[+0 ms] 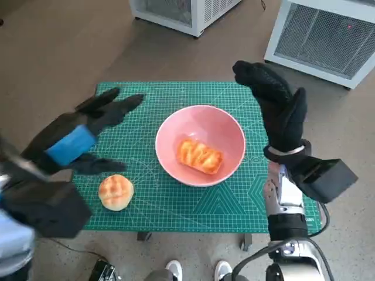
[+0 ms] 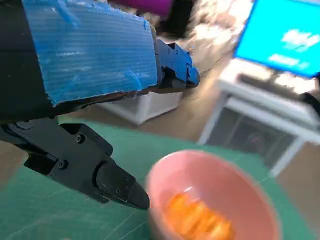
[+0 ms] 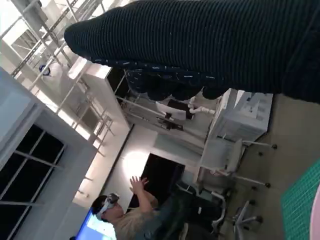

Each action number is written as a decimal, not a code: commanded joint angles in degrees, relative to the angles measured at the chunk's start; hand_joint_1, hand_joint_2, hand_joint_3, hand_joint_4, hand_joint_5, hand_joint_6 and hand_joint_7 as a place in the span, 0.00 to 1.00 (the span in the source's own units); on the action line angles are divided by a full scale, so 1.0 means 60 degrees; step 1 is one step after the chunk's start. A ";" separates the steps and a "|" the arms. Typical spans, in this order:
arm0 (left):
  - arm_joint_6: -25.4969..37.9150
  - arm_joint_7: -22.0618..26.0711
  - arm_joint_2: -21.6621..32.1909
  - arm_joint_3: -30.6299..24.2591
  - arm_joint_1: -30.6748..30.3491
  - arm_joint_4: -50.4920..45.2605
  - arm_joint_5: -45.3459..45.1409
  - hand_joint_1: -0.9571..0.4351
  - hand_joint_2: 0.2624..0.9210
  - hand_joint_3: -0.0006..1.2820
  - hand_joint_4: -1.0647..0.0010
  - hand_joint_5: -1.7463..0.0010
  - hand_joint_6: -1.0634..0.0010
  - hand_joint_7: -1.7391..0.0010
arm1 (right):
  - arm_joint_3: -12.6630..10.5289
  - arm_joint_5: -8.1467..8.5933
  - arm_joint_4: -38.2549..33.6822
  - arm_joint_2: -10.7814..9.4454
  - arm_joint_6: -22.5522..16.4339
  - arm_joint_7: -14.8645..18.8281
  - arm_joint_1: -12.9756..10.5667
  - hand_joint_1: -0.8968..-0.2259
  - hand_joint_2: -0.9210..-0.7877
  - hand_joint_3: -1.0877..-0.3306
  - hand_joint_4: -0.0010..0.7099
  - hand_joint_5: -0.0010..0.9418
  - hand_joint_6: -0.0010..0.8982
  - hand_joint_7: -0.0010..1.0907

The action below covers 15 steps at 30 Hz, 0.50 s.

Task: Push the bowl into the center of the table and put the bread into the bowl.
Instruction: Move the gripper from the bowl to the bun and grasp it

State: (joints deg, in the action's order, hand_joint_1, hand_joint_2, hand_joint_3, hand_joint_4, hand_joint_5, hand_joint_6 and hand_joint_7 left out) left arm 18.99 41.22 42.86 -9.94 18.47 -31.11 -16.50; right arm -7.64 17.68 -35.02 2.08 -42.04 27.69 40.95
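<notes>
Table [image 1: 234, 93] under its green mat carries the pink bowl [image 1: 220, 120] about at its center with one bread [image 1: 200, 156] already inside, both hands, left hand [image 1: 88, 137] and right hand [image 1: 275, 108], hovering spread and empty, while a round bun [image 1: 116, 192] remains outside near the front edge.

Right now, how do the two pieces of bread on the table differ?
The long bread lies inside the pink bowl; the round bun sits on the green mat, outside the bowl, near the left robot hand. The long bread is oblong with orange-brown stripes; the round bun is domed and paler. Both look baked golden, and neither is held.
</notes>
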 commanded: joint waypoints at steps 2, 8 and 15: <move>0.0196 0.0358 0.0695 -0.0539 -0.0724 -0.0530 0.0165 0.47 0.69 0.00 0.87 0.99 0.73 0.99 | 0.0031 -0.0049 -0.0180 -0.0052 0.0128 0.0000 -0.0045 0.29 0.00 0.43 0.30 0.00 0.07 0.45; 0.0449 0.0465 0.1040 -0.0470 -0.1403 -0.0831 0.0047 0.48 0.68 0.01 0.86 1.00 0.72 0.99 | 0.0045 0.0000 -0.0352 -0.0088 0.0092 0.0088 0.0066 0.29 0.00 0.43 0.30 0.00 0.07 0.45; 0.0476 0.0363 0.1103 -0.0107 -0.2031 -0.0868 -0.0087 0.50 0.68 0.00 0.85 1.00 0.71 0.99 | 0.0055 0.0074 -0.0567 -0.0161 0.0055 0.0228 0.0213 0.30 0.00 0.43 0.30 0.00 0.06 0.46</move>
State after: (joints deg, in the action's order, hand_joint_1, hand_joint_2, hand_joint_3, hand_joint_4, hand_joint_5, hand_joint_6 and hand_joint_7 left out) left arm 21.61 43.44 48.82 -11.68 7.90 -35.38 -16.34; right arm -7.36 17.83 -37.06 1.53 -42.05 28.31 42.13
